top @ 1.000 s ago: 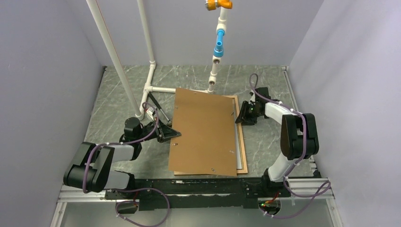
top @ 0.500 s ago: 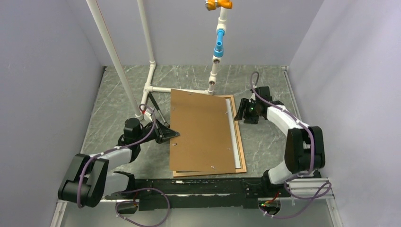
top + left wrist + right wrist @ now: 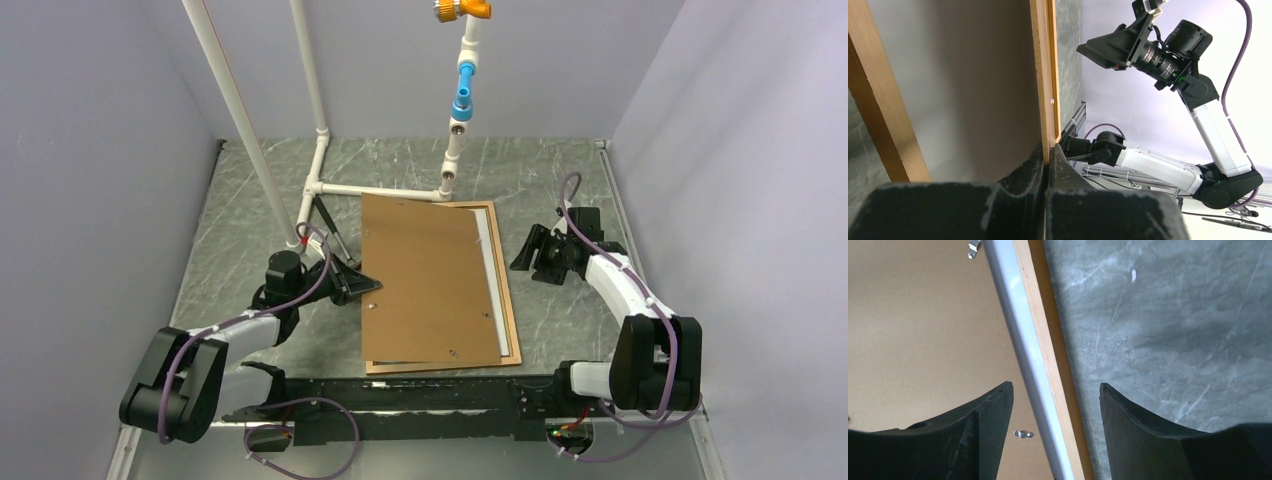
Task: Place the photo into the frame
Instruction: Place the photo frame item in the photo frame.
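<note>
Backing board (image 3: 430, 285) goes onto frame (image 3: 511, 322)
The left gripper (image 3: 362, 284) clamps the board edge; the right gripper (image 3: 535, 255) stands apart, empty. Better to slide it flat rightward over the white photo (image 3: 1020, 340) strip.

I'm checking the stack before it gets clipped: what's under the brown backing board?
The frame lies beneath the backing board; its right and near rails poke out, plus a white strip inside the right rail. Seen from above, everything else there but part of the far rail is covered.

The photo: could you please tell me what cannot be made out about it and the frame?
Photo: in the top view, the backing board covers all but a white strip; the print side is hidden.
Frame: its left rail is hidden beneath that board in the top view.
Right wrist view: both are cut off by the picture edges.
</note>
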